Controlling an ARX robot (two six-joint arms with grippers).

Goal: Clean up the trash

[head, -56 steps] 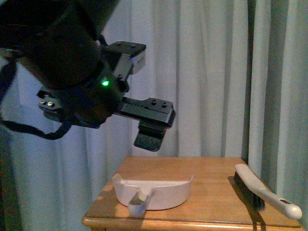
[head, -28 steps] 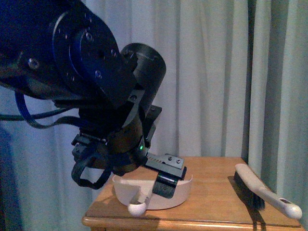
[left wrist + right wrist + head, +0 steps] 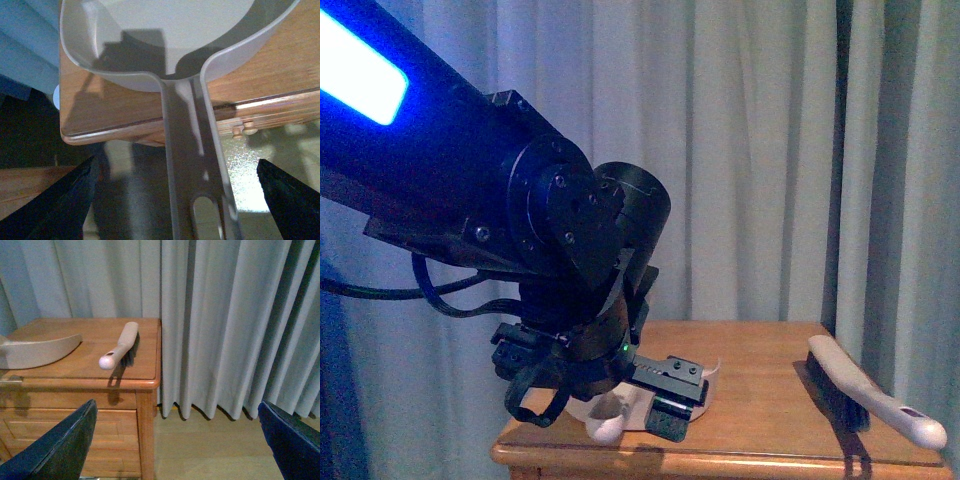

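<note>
the left claw is seen lowered at the front edge of the wooden table, its black fingers spread wide. in the left wrist view the flat grey plastic handle of the dustpan is framed between the two fingers and touched by neither; nothing is gripped. the handle is a long strip with raised edges and an oval slot near its end, jutting out past the table's rounded edge. the pan is a shallow, smooth scoop with a curved back wall, laid flat on the glossy orange-brown top. from the front most of it is covered by the bulky black left arm, with its round bolted joints and small green light.

the right claw is held off to the side of the table, released, with the table's drawers and corner post, floor and curtain seen between its dark fingers. a brush with a smooth cream handle and dark bristles is laid near the table's right edge, well apart from the dustpan. the pale curtain is hung in heavy vertical folds.

the trash cannot be made out with certainty: only a small pale patch is seen beyond the table's edge, too small to identify.
</note>
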